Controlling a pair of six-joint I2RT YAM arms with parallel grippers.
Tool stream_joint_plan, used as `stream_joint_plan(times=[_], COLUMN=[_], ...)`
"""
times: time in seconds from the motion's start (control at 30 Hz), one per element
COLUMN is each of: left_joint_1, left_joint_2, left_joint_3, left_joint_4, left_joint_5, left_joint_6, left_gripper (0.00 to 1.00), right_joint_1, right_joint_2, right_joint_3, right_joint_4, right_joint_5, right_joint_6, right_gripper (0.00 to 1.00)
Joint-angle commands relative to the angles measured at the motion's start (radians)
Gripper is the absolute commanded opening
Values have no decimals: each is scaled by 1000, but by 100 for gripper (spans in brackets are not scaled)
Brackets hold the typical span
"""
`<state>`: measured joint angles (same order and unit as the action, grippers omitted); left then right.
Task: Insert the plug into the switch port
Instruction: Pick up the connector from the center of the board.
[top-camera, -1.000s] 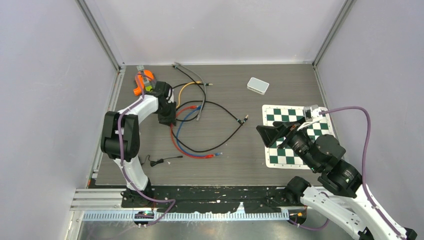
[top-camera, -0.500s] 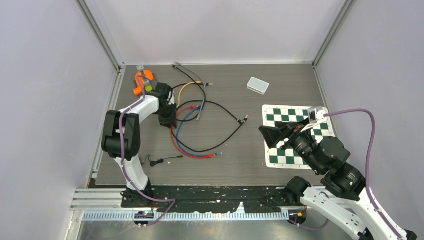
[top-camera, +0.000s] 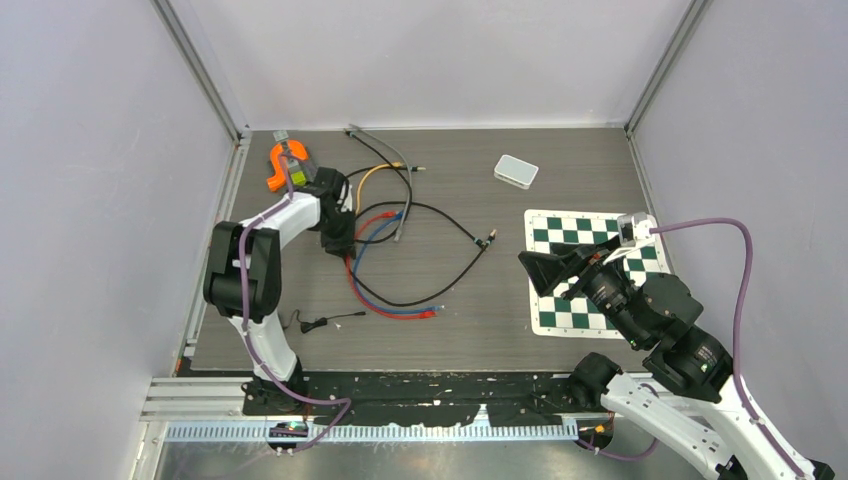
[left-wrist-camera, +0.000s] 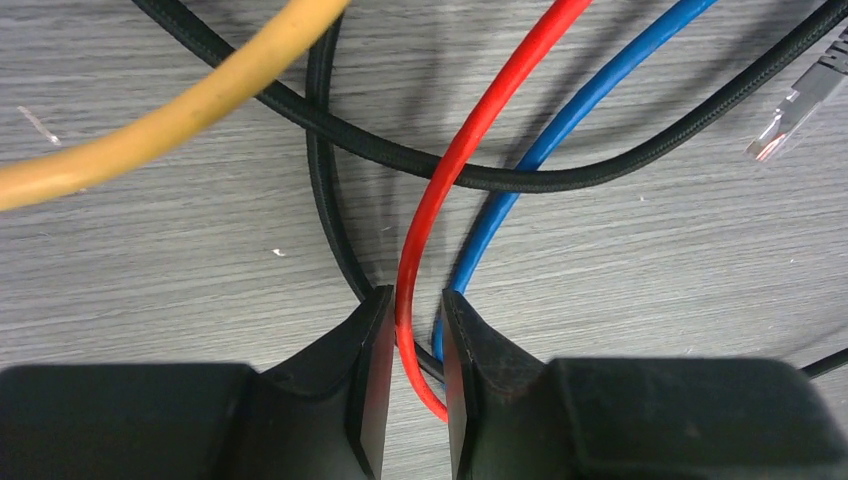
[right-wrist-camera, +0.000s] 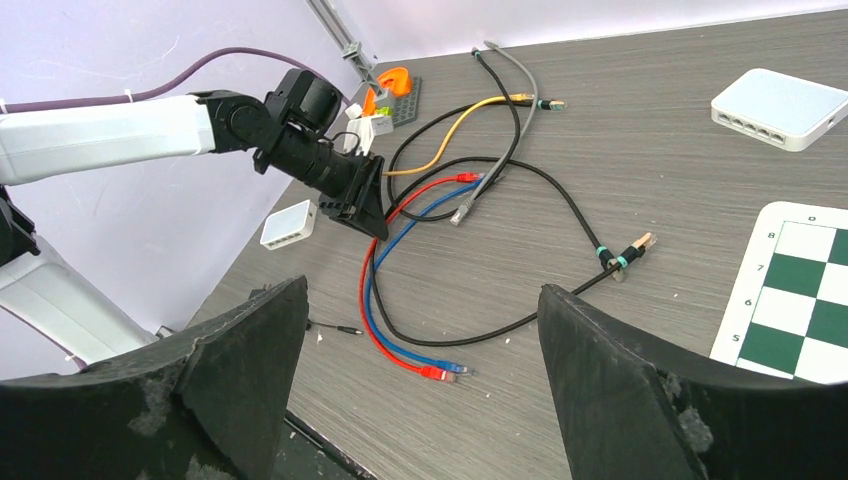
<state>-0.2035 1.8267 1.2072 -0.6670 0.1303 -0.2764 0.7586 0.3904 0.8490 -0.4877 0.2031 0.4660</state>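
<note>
Top view. The left gripper (top-camera: 336, 236) was down on the table (top-camera: 500, 310) in the tangle of leads, at the upper bend of the red cable (top-camera: 353, 282). The red plug (top-camera: 426, 314) lay at the cable's near end, beside a blue one, well apart from the gripper. The switch (top-camera: 516, 171) sat far back on the right, well apart from every plug and untouched. The right gripper (top-camera: 533, 272) hung over the left edge of the chessboard mat (top-camera: 560, 236), probably parked there to leave the tangle free.

Left wrist view. The 2 fingers stood narrow, astride the red cable, 1 on each side. The gap looked a little wider than the cable, so we judged it bracketed but not yet pinched. The blue cable (left-wrist-camera: 560, 130) ran under the right fingertip into the gap, and a black cable (left-wrist-camera: 560, 180) crossed over the blue and under the red further up. A yellow cable (left-wrist-camera: 180, 110) passed clear at the top left.

Right wrist view. The right gripper's jaws were spread wide and held nothing. The switch showed its row of ports facing the near side. We judged the task barely begun: no plug was lifted yet.
</note>
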Motion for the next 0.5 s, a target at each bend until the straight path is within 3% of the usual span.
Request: stream_joint_plan(times=[0.0,0.3,0.47], left_joint_1=[-25,-37,-52], left_joint_2=[-12,10,-1], left_joint_3=[7,3,-6], left_joint_4=[-7,-5,1], left_joint_5=[-18,-30,-30], left_joint_6=[5,3,4], left_gripper=[25,26,31], right_joint_1=[5,5,5], right_joint_2=[-4,-15,-30], right_joint_3=[35,37,27], right_joint_4=[23,17,17], right_joint_5=[3,11,19], right_joint_6=[-10,-15,-13], right_gripper=[91,91,91])
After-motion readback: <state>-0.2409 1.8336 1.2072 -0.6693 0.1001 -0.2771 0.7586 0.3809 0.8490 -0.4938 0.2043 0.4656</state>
